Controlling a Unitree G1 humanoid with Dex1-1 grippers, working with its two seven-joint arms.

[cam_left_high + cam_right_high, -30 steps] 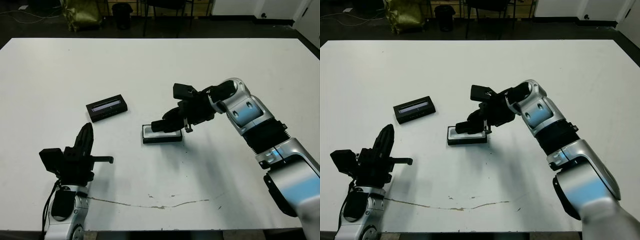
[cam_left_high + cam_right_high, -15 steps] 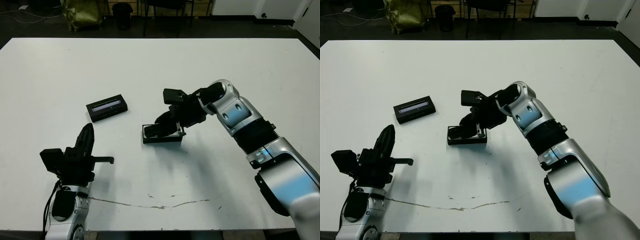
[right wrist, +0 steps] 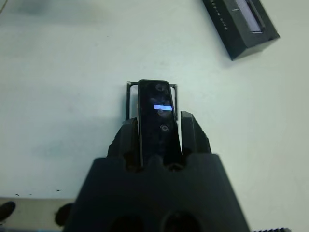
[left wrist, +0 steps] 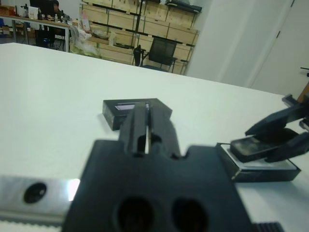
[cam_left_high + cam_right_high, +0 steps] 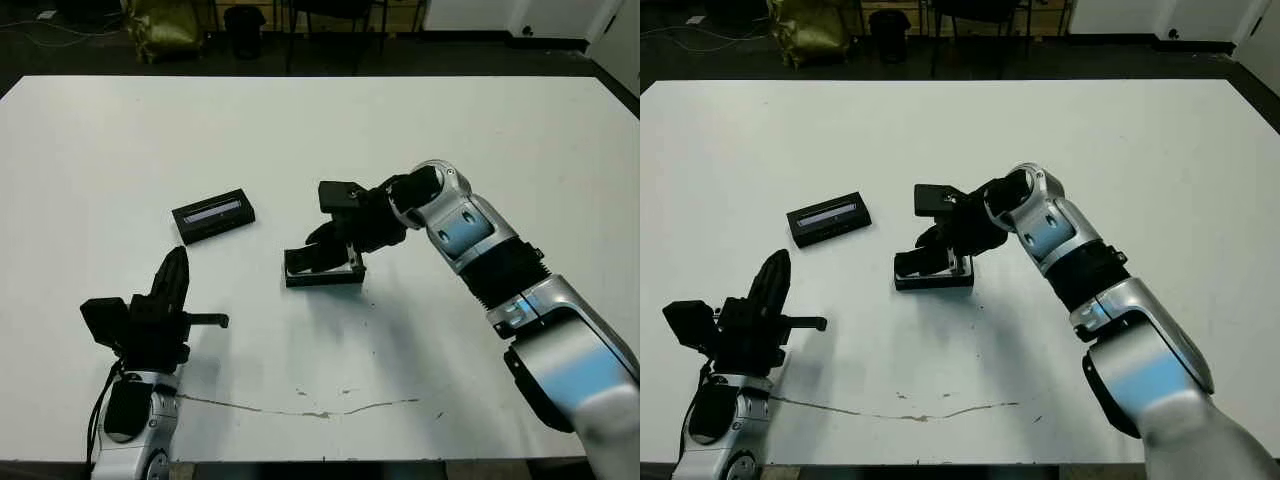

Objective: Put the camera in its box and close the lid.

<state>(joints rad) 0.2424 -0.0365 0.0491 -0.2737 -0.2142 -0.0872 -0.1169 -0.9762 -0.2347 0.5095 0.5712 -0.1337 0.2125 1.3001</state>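
Note:
My right gripper (image 5: pixel 322 258) is shut on the camera (image 3: pixel 154 116), a slim black bar with a bluish glint. It holds the camera lengthwise low over the box (image 5: pixel 335 280), a small black tray whose white lining (image 4: pixel 270 165) shows under the bar. Whether the camera touches the lining cannot be told. The lid (image 5: pixel 213 215), black with a pale stripe, lies flat on the table to the left of the box, apart from it. My left gripper (image 5: pixel 176 265) hovers near the front left, fingers (image 4: pixel 146 116) shut on nothing, pointing toward the lid.
The white table (image 5: pixel 450 120) has a thin dark scratch line (image 5: pixel 300 410) near its front edge. Beyond the far edge stand chairs and a yellow-green bag (image 5: pixel 165 25) on a dark floor.
My right gripper has carried the camera leftward and lower, so it now lies along the box. The left arm and the lid have not moved.

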